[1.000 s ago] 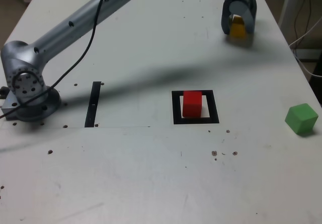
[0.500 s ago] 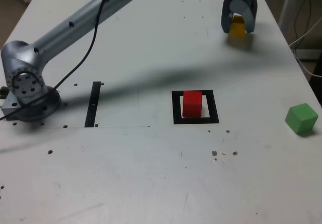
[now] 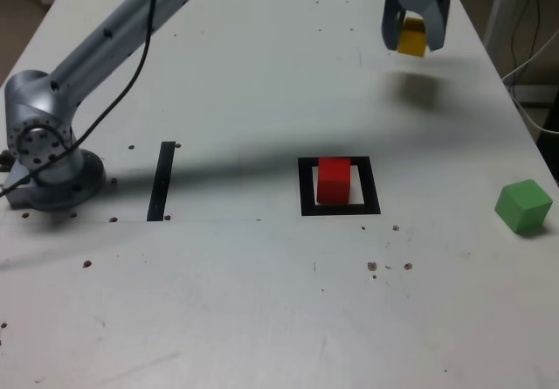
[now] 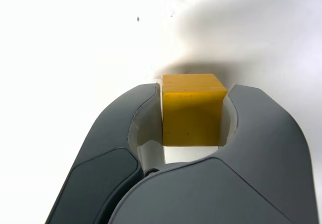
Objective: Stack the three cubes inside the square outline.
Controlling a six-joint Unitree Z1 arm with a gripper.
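Note:
My gripper (image 3: 412,38) hangs above the table at the far right of the exterior view, shut on the yellow cube (image 3: 411,37). In the wrist view the yellow cube (image 4: 192,108) sits clamped between the two grey fingers (image 4: 261,133), clear of the table, with its shadow below. The red cube (image 3: 333,180) stands inside the square outline (image 3: 339,186) near the middle of the table. The green cube (image 3: 523,206) rests alone near the exterior view's right edge.
The arm's base (image 3: 48,157) stands at the exterior view's left, its long link reaching across the back. A thin black strip (image 3: 162,180) lies beside the base. Cables hang past the table's right edge (image 3: 524,100).
The gripper has lifted the yellow cube off the table; its shadow now lies apart from it on the surface. The arm's link has swung upward. Red and green cubes have not moved.

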